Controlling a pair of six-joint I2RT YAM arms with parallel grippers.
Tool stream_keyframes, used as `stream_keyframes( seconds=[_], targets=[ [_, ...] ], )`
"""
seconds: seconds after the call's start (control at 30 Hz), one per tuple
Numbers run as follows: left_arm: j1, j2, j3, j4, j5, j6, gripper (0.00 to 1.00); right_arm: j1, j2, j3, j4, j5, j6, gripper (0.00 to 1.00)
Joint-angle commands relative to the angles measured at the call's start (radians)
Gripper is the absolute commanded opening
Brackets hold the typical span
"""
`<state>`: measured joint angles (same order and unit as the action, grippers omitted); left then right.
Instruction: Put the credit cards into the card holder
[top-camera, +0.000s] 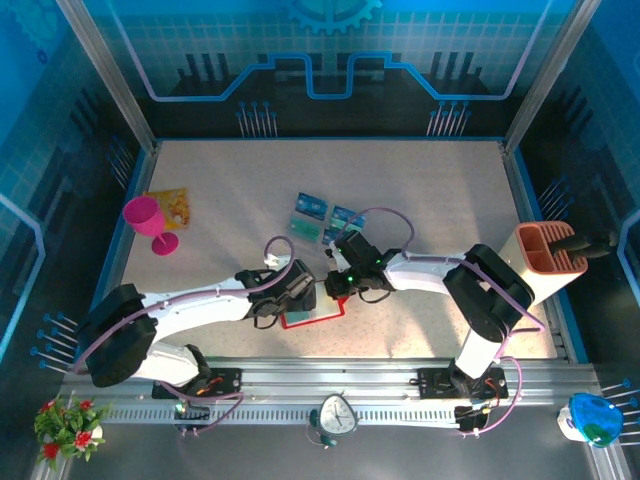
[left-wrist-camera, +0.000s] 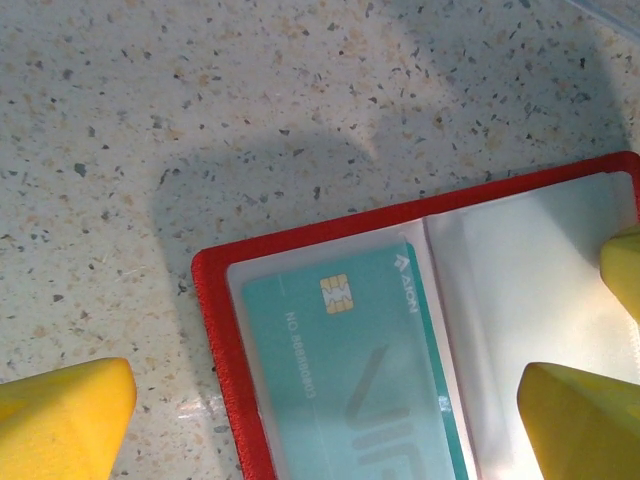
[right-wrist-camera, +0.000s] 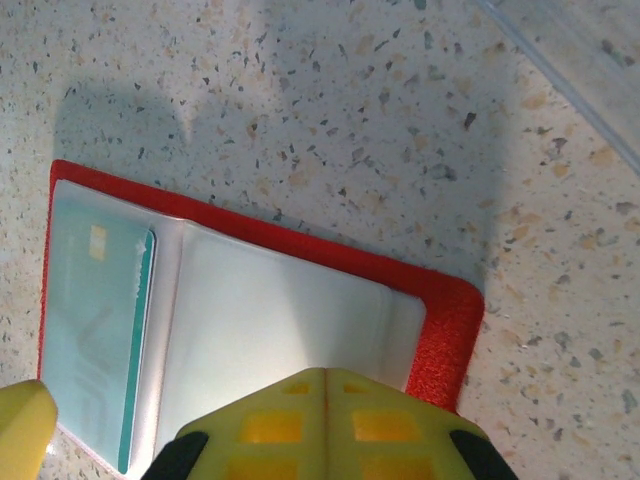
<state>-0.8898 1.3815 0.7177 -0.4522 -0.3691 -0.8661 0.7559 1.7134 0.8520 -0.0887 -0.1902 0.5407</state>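
Observation:
The red card holder (top-camera: 305, 323) lies open on the table near the front. One teal credit card (left-wrist-camera: 350, 370) sits inside its left clear pocket, also visible as the teal credit card (right-wrist-camera: 95, 340) in the right wrist view. My left gripper (left-wrist-camera: 320, 430) is open, its yellow fingers (left-wrist-camera: 60, 420) straddling that pocket from above. My right gripper (right-wrist-camera: 325, 400) is shut, its tips down on the holder's empty right pocket (right-wrist-camera: 280, 330). Several blue and teal credit cards (top-camera: 325, 220) lie loose farther back on the table.
A pink goblet (top-camera: 150, 222) and a yellow-orange packet (top-camera: 172, 207) stand at the left. An orange-brown slotted organizer (top-camera: 548, 250) is at the right edge. A small clock (top-camera: 338, 413) sits on the front rail between the arm bases.

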Motion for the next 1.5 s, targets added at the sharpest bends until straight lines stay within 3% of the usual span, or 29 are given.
stream_keyframes(
  seconds=[0.0, 1.03, 1.3, 1.47],
  targets=[
    [-0.012, 0.018, 0.021, 0.024, 0.010, -0.021, 0.99, -0.010, 0.016, -0.005, -0.002, 0.005, -0.021, 0.00],
    [-0.018, 0.036, -0.017, 0.057, -0.003, -0.018, 0.99, 0.000, 0.047, -0.001, 0.013, -0.032, 0.007, 0.00],
    [-0.009, -0.057, -0.068, 0.038, -0.053, -0.039, 0.99, 0.003, -0.056, -0.008, -0.013, -0.033, 0.008, 0.00],
    [0.046, -0.119, -0.112, 0.070, -0.007, -0.039, 0.99, 0.019, -0.131, -0.018, -0.054, -0.010, -0.002, 0.00]
  ],
)
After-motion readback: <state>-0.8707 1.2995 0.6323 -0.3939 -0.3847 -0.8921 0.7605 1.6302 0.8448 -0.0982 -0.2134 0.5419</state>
